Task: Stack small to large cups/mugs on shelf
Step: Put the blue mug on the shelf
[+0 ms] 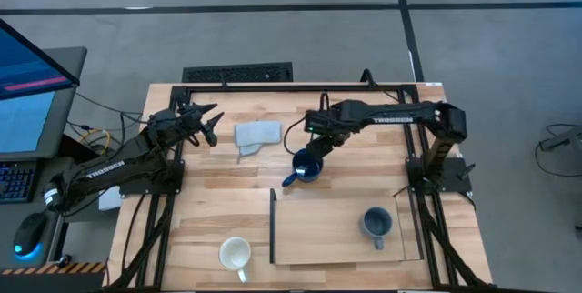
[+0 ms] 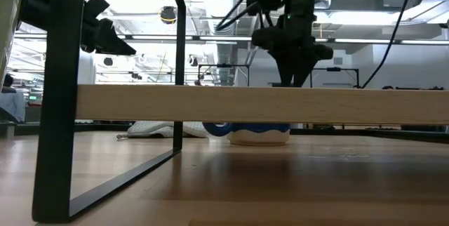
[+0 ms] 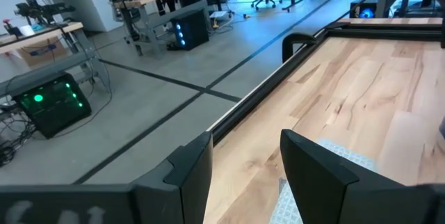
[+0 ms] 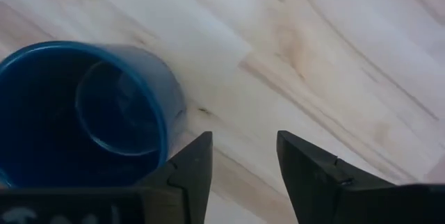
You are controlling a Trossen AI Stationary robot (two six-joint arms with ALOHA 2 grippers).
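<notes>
We see the bench (image 1: 209, 202) first, a slatted wooden top with both arms reaching over it. On its near part lies the shelf (image 1: 318, 234), a pale flat board with a thin dark strip upright along its side; in the low view its edge (image 2: 280, 104) runs as a light band across the picture.

The right claw (image 1: 314, 138) hangs above the far middle of the bench, beyond the shelf, and its fingers stand narrowly apart with nothing between them. The dark blue mug (image 1: 306, 166) sits on the bench just beside this claw, on the side toward the shelf. In the right wrist view the mug (image 4: 83, 113) shows its open mouth next to one finger (image 4: 188, 175), and we cannot tell whether the finger touches it. In the low view the mug (image 2: 256, 133) peeks out under the shelf edge, below the claw (image 2: 295, 68).

The left claw (image 1: 207, 120) waits at the far left of the bench, its fingers apart and empty. The folded grey cloth (image 1: 255, 136) lies just beside it, between the two claws.

The white mug (image 1: 235, 255) stands on the bench well apart from both claws, at the near edge, just outside the shelf's dark strip. The small grey-blue mug (image 1: 376, 223) stands on the shelf, well apart from the right claw.
</notes>
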